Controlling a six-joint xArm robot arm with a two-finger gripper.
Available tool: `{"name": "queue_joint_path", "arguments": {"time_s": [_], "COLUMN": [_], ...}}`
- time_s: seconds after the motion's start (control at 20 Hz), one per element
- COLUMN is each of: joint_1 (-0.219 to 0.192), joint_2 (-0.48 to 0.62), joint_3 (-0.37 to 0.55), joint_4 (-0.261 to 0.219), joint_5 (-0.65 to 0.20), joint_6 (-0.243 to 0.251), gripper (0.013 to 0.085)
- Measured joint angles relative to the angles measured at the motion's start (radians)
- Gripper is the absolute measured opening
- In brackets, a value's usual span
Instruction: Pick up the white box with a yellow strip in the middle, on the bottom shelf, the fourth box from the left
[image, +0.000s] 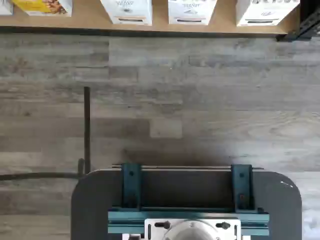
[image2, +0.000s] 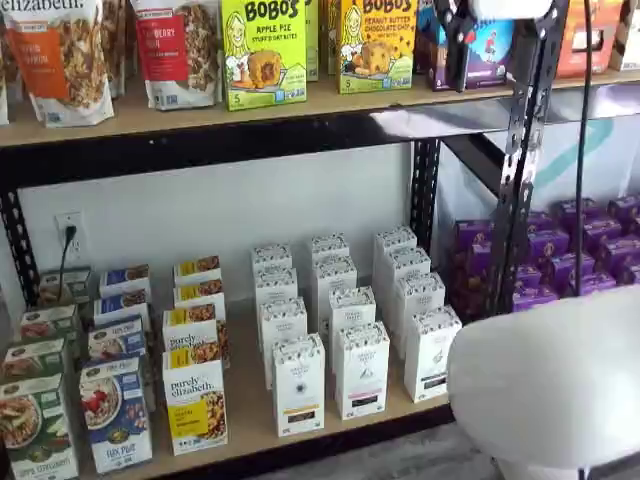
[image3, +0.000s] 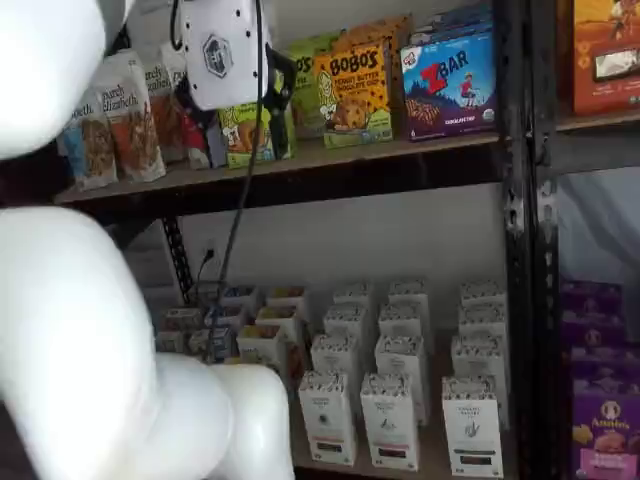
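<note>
The wrist view looks down on a grey wood-plank floor, with the dark mount with teal brackets at the near edge. At the far edge runs the pale tan wooden bottom shelf behind its black front rail. The tall narrow white box of the task stands on it right beside a yellow-printed carton, with two more white cartons of the same kind past it. No part of the jaws shows here. In a shelf view the white box stands upright at the front of the bottom shelf. It is just beside the wider white and yellow "purely elizabeth" box and heads a row of like cartons running back toward the wall. A rounded white arm segment fills the lower corner, well apart from the box. In a shelf view the robot's white wrist housing hangs high up in front of the yellow-green Bobo's boxes on the upper shelf. Its black fingers point down, and the jaws stand apart with nothing between them. The white box is far below them at the shelf's front edge, untouched, beside the large white arm body.
</note>
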Motion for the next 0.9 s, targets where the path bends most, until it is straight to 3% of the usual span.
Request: {"name": "queue_joint_path", "arguments": {"time_s": [0.1, 0.2, 0.5, 0.9], "joint_1": [-0.085, -0.089, -0.065, 0.032], "joint_2": [0.013, 0.010, 0.010, 0.019], "joint_3": [-0.008, -0.001, 0.059, 0.172], "joint_4": [0.097, 0.103, 0.089, 0.021], "joint_5": [0.028, 0.016, -0.056, -0.199], "joint_6": [-0.040, -0.045, -0.034, 0.032], "gripper": [0.0850, 0.0850, 0.0850, 0.0850]}}
